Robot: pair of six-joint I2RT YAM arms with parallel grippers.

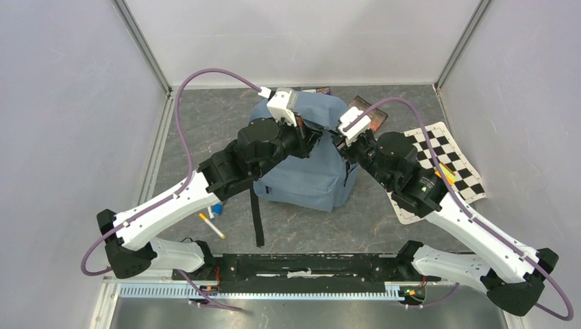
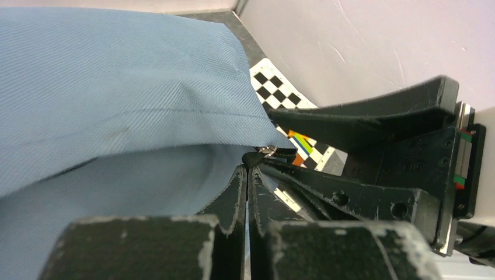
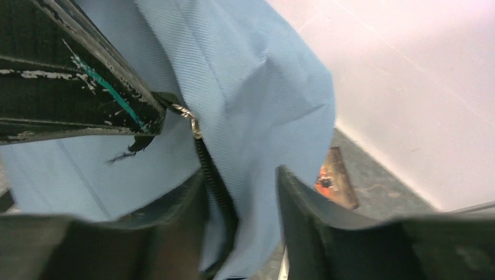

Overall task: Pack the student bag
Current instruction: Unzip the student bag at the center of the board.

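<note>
The student bag (image 1: 308,171) is a grey-blue backpack lying in the middle of the table. My left gripper (image 1: 319,137) reaches over its upper part. In the left wrist view the left gripper (image 2: 248,169) is shut on the bag's black zipper pull (image 2: 257,158). My right gripper (image 1: 341,146) is at the bag's right edge, close to the left one. In the right wrist view the right gripper (image 3: 242,175) is open, its fingers either side of a fold of bag fabric (image 3: 257,116) and the black zipper (image 3: 216,184). The pull (image 3: 190,119) hangs from the left gripper's tip.
A checkerboard sheet (image 1: 449,168) lies right of the bag. A brown book-like item (image 1: 363,108) lies behind the bag. A yellow-tipped pen (image 1: 211,225) and a small blue item (image 1: 216,209) lie to the left. A black strap (image 1: 258,219) trails towards me. Grey walls enclose the table.
</note>
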